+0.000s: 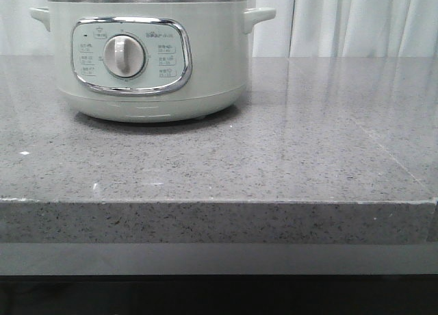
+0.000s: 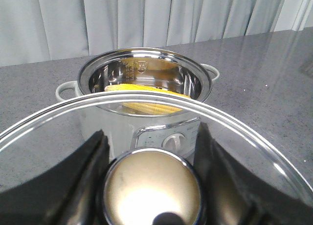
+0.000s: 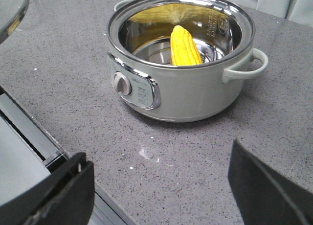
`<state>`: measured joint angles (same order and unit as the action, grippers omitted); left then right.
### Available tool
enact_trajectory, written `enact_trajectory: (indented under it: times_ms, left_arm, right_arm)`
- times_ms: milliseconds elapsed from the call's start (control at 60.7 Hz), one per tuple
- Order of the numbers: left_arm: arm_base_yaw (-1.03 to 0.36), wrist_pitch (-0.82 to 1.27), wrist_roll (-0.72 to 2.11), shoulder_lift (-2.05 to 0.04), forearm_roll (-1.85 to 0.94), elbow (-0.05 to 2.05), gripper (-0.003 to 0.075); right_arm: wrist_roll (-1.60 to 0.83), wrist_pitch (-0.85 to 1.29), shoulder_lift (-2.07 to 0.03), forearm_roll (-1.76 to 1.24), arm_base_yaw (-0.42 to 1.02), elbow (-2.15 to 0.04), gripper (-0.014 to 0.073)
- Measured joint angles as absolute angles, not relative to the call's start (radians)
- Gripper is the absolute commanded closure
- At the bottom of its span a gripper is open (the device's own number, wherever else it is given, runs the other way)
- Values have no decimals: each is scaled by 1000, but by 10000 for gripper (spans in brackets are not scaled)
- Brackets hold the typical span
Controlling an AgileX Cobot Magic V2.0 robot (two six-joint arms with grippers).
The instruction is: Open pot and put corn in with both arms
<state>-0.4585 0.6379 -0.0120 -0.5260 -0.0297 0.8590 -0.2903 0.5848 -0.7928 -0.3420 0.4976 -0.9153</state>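
Observation:
The pale mint-white pot [image 1: 147, 55] stands open at the back left of the grey table, dial facing me; it also shows in the left wrist view [image 2: 146, 102] and the right wrist view [image 3: 181, 83]. The yellow corn [image 3: 185, 45] leans inside the steel bowl; a part of it shows in the left wrist view [image 2: 146, 95]. My left gripper [image 2: 151, 186] is shut on the round knob [image 2: 152, 188] of the glass lid [image 2: 58, 137], held in the air short of the pot. My right gripper [image 3: 161, 186] is open and empty above the table, in front of the pot. Neither gripper shows in the front view.
The grey speckled table [image 1: 274, 157] has its front edge [image 1: 219, 204] close to me. Pale curtains [image 1: 356, 17] hang behind. In the right wrist view the table's front edge [image 3: 34, 137] runs near one finger, and the lid's rim [image 3: 12, 10] shows in a corner.

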Motion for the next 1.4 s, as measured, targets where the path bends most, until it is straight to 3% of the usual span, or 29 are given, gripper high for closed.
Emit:
enact_trajectory:
  times_ms: [906, 1154, 1401]
  left_arm:
    - [-458, 594, -12, -533, -51, 859, 534]
    - [-458, 458, -12, -673, -65, 871, 534]
    - [-458, 430, -12, -923, -66, 1015, 534]
  right_arm:
    - [-290, 585, -791, -342, 498, -915, 13]
    - [-290, 585, -791, -342, 498, -915, 13]
    - [-290, 585, -791, -344, 498, -915, 13]
